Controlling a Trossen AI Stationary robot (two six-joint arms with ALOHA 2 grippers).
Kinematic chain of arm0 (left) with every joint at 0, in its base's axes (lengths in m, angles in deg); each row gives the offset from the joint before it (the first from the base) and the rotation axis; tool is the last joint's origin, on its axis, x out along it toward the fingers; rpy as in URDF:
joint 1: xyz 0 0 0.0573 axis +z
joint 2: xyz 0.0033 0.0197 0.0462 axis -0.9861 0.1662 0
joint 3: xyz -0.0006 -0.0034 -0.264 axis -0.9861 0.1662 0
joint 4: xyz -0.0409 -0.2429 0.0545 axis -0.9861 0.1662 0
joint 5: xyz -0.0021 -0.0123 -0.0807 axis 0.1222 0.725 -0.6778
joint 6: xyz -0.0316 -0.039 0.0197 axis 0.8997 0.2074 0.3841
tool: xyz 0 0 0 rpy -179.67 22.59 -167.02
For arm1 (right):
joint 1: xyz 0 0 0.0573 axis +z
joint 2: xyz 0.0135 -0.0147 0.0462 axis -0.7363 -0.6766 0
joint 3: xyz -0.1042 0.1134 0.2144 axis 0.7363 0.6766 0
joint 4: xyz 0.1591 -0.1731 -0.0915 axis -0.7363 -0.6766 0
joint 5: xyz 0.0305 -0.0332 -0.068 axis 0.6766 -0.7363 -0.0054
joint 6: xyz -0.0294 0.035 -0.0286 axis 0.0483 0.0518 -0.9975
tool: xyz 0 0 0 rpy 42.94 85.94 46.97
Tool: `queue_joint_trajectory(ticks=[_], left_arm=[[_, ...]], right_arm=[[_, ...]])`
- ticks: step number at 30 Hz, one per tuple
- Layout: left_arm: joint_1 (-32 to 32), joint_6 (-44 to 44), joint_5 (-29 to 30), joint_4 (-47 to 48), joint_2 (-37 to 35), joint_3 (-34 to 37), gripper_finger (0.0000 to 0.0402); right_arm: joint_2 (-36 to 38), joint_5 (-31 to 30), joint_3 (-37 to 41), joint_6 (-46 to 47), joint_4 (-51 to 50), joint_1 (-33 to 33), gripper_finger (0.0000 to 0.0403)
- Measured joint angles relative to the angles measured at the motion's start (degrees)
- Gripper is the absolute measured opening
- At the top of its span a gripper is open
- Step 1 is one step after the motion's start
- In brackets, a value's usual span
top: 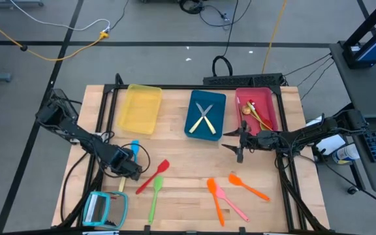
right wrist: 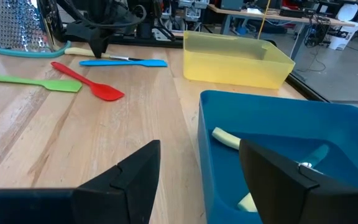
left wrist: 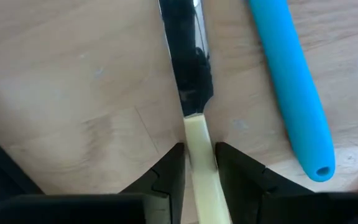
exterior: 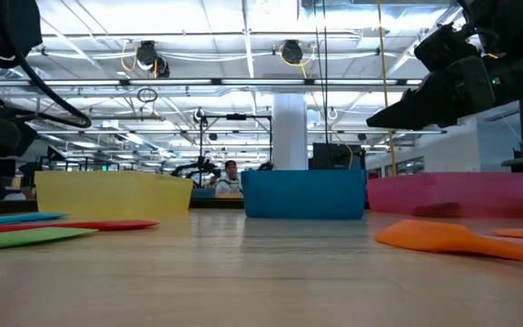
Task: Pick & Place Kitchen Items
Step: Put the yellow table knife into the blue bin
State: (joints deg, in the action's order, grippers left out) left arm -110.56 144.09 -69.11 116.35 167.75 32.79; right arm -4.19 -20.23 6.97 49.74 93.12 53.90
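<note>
Clenched: left gripper (left wrist: 199, 163) on the cream handle of a knife (left wrist: 190, 74) lying flat on the table (top: 188, 202), lower left of the high view, just beside a blue utensil (left wrist: 289, 81). Partly open, holding nothing: right gripper (top: 239, 142), centre-right, hovering beside the blue tray (top: 205, 114). Scattered below: red spatula (top: 153, 175), green (top: 156, 196), orange (top: 213, 199) and pink (top: 232, 203) pieces.

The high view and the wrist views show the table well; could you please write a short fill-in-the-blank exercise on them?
1. The left tool is closed on a cream-handled ____.
2. Two crossed utensils lie in the ____ tray.
3. The yellow tray is ____.
4. The right tool hovers open, holding ____.

Missing: knife; blue; empty; nothing
</note>
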Motion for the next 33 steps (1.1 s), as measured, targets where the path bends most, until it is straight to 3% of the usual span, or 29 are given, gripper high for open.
queue_joint_trajectory(ticks=[5,13,18,24,27,33], left_arm=[[0.00,1.84,0.15,0.25,0.00,0.00,0.0047],[-0.04,4.15,1.42,3.79,0.35,-1.85,0.0044],[0.06,4.40,7.70,16.08,0.47,-8.07,0.0044],[0.02,6.10,10.46,27.18,0.40,-15.65,0.0044],[0.04,5.81,15.20,28.70,0.39,-19.52,0.0044],[2.17,0.83,32.10,25.16,0.31,-25.87,0.0043]], right_arm=[[-0.01,0.01,0.00,1.75,-0.42,0.00,0.0212],[0.00,0.02,0.00,2.41,-0.40,0.00,0.0212],[0.00,0.02,0.00,4.39,-0.43,0.00,0.0212],[-0.02,0.03,0.00,7.55,-1.26,0.00,0.0209],[0.00,0.03,0.00,8.81,-1.32,-0.01,0.0206],[0.00,0.04,0.00,11.30,-1.47,-0.01,0.0201]])
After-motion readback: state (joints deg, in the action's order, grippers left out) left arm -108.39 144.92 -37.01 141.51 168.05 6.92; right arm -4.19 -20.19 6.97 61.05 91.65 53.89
